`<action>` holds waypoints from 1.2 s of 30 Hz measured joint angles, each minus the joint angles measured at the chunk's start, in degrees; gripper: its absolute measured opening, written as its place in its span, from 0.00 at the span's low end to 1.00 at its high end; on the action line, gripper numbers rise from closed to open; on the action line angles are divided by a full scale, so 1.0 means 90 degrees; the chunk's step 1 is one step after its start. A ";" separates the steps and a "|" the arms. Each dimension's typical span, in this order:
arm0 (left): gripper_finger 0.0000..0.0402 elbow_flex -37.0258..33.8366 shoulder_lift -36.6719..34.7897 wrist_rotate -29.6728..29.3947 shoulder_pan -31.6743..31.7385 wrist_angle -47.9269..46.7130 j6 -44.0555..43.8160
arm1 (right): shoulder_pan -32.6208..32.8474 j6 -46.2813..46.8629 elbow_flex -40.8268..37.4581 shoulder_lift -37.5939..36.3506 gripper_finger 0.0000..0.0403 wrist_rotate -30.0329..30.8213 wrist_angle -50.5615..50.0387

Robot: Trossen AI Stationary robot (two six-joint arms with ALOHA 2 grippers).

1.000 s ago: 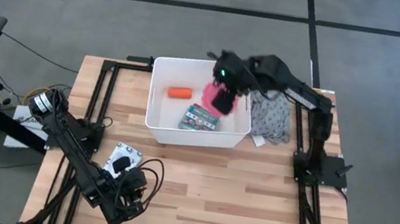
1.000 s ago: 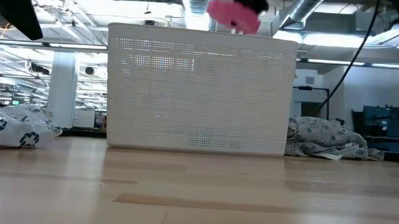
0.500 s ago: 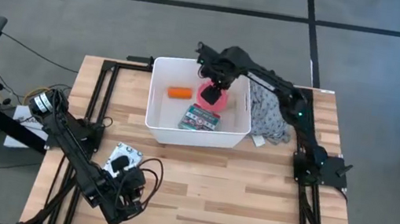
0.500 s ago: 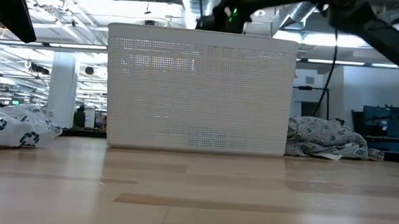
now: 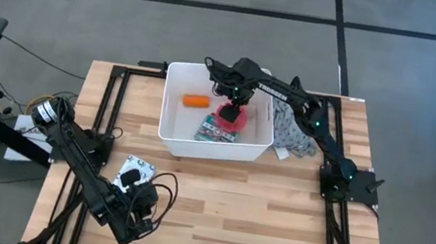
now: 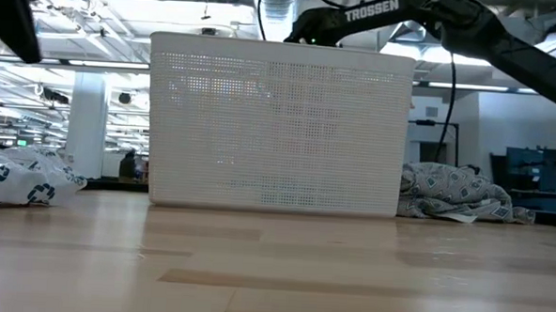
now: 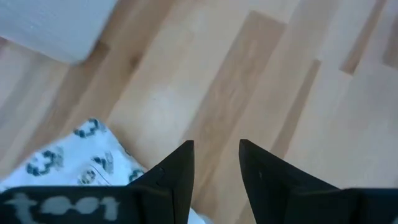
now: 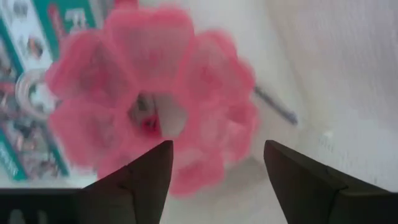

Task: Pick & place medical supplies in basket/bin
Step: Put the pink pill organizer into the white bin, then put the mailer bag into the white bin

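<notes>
Pink tape roll (image 5: 233, 117) lies inside the white tub (image 5: 170, 129), and we see it resting partly on the green-white box (image 5: 215, 130) on the tub floor. Our right gripper (image 5: 234, 100) hangs inside the tub directly above the roll; in the right wrist view its two dark fingers (image 8: 137, 180) stand spread wide with the pink roll (image 8: 155, 93) loose beyond them, so we hold nothing. An orange cylinder (image 5: 195, 100) lies apart from these on the tub floor, toward the tub's far left part. Beside the tub on the right, a grey patterned cloth (image 5: 295, 127) sits crumpled on the wooden table (image 5: 257, 206). Our left gripper (image 7: 216, 163) waits low at the table's near left, fingers parted and empty, just beside the white soft packet with green print (image 5: 135, 172).
</notes>
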 joint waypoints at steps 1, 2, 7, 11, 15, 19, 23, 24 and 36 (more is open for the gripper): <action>0.29 0.0000 0.0000 0.0167 0.0002 0.0024 0.0002 | 0.0002 -0.0002 0.0000 -0.0024 0.61 -0.0011 -0.0111; 0.29 0.0000 0.0000 0.0370 0.0002 0.0037 0.0001 | 0.0002 -0.0002 0.0000 -0.0050 0.62 -0.0011 -0.0190; 0.29 0.0000 0.0000 0.0999 0.0002 0.0051 0.0054 | 0.0011 -0.0001 0.0000 -0.0062 0.62 -0.0050 -0.0258; 0.29 0.0000 0.0000 0.1031 0.0002 0.0051 0.0056 | 0.0034 -0.0005 0.0000 -0.0062 0.62 -0.0401 -0.0255; 0.29 0.0000 0.0000 0.1030 0.0005 0.0051 0.0107 | 0.0096 -0.0005 0.0000 -0.0062 0.62 -0.0470 -0.0256; 0.29 0.0000 0.0000 0.1029 0.0005 0.0051 0.0126 | 0.0146 -0.0004 0.0000 -0.0062 0.62 -0.0473 -0.0255; 0.29 0.0000 0.0000 0.1029 0.0005 0.0052 0.0151 | 0.0225 -0.0017 0.0000 -0.0062 0.62 -0.0472 -0.0256; 0.29 0.0000 0.0000 0.1029 0.0005 0.0053 0.0148 | 0.0250 -0.0042 0.0000 -0.0062 0.62 -0.0471 -0.0256; 0.29 0.0000 0.0000 0.1027 0.0005 0.0053 0.0289 | 0.0323 -0.0068 0.0000 -0.0062 0.62 0.0256 -0.0256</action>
